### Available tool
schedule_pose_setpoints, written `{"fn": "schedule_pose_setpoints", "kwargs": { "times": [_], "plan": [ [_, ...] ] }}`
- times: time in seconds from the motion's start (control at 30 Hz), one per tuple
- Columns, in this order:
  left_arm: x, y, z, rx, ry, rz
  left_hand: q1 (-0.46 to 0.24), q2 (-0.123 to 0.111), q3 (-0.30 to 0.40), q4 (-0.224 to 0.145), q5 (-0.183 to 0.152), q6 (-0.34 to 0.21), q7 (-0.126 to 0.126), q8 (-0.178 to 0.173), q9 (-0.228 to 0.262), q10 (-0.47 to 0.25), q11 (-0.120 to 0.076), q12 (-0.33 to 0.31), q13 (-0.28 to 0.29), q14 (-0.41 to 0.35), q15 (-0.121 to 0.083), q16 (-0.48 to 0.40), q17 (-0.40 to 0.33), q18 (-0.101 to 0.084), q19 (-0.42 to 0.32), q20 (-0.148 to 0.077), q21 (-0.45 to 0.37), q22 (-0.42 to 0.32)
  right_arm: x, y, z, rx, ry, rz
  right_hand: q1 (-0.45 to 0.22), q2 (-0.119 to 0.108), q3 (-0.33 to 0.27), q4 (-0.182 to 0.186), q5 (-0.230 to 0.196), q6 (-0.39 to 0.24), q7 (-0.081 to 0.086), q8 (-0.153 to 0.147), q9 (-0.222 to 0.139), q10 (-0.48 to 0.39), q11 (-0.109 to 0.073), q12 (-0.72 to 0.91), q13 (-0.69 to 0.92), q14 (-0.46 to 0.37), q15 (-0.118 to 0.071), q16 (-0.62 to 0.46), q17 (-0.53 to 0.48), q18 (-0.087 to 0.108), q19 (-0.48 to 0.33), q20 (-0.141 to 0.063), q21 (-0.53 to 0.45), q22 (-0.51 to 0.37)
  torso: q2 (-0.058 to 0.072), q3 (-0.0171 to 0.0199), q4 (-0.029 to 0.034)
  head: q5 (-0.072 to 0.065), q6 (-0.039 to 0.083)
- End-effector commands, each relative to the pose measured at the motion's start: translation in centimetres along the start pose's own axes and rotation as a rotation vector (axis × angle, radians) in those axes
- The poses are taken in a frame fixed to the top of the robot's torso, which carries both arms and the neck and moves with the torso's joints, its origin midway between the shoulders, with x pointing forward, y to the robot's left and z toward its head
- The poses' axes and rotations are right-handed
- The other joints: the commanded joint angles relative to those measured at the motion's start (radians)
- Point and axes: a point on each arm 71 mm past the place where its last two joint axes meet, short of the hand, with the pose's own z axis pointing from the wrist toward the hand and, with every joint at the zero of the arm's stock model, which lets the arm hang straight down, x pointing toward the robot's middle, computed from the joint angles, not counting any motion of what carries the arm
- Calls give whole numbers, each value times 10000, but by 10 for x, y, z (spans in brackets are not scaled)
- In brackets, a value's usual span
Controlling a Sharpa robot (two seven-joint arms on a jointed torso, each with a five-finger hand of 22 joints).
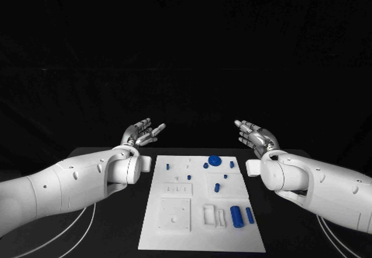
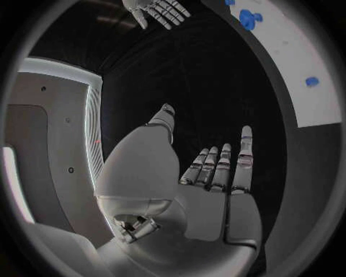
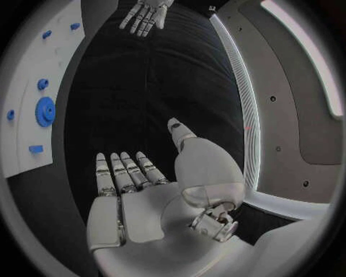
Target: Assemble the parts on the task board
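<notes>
The white task board [image 1: 198, 236] lies in the middle of the black table, with small blue parts on it. A blue gear [image 1: 214, 159] sits near its far end, and blue cylinders [image 1: 235, 216] lie near its right front. My left hand [image 1: 142, 133] is raised beyond the board's far left corner, fingers spread, holding nothing. My right hand [image 1: 256, 135] is raised beyond the far right corner, also spread and empty. The left wrist view shows my left hand [image 2: 209, 184] flat and open, with the board [image 2: 303, 75] off to one side. In the right wrist view my right hand [image 3: 137, 190] is open too, beside the board [image 3: 29, 115] and gear [image 3: 45, 111].
White blocks and recessed white fixtures [image 1: 175, 215] stand on the board's left and front half. Black tabletop [image 1: 116, 231] runs along both sides of the board. Each wrist view catches the opposite hand [image 2: 157, 10] [image 3: 146, 12] across the table.
</notes>
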Motion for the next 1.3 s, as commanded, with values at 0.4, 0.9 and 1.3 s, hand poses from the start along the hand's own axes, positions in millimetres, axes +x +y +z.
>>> {"fn": "schedule_pose_setpoints", "kwargs": {
  "times": [0.4,0.9,1.3],
  "plan": [
    [-9,-11,25,-716,869,-8,482,315,62,-256,52,895,432,115,60,967,384,101,57,974,259,119,63,306,585,85,146,68,-12,6,24,1668,2917,-299,2140,-438,-86,-1409,374,3200,449,236,177,3663,-88,212,187,4368,-20,290,247,296,3327,-356,494,269,2,-3,-1,1,1],
    [-14,-22,14,16,1864,187,1235,1423,-349,-3481,839,6445,509,355,315,7184,258,313,249,7643,-552,1479,382,-730,3537,-2174,2373,1020,-15,18,37,-2109,2933,-8965,1854,-811,1006,-2509,1113,7691,-132,363,349,8173,-1222,323,303,11202,-2040,1280,1239,183,9333,-2486,2621,949,144,-101,53,-89,-274],
    [-8,-52,-5,329,2980,-160,897,1645,-559,-4026,807,6447,570,354,315,7468,233,316,252,7973,-679,1779,404,-799,2569,-2347,4234,2383,15,37,33,-3032,3328,-12496,1800,-1539,1811,-2542,1300,7941,-289,367,361,8781,-1519,324,311,11650,-2599,6503,5898,407,10873,-3275,5686,3139,753,-252,348,-268,-43]
  ]
}}
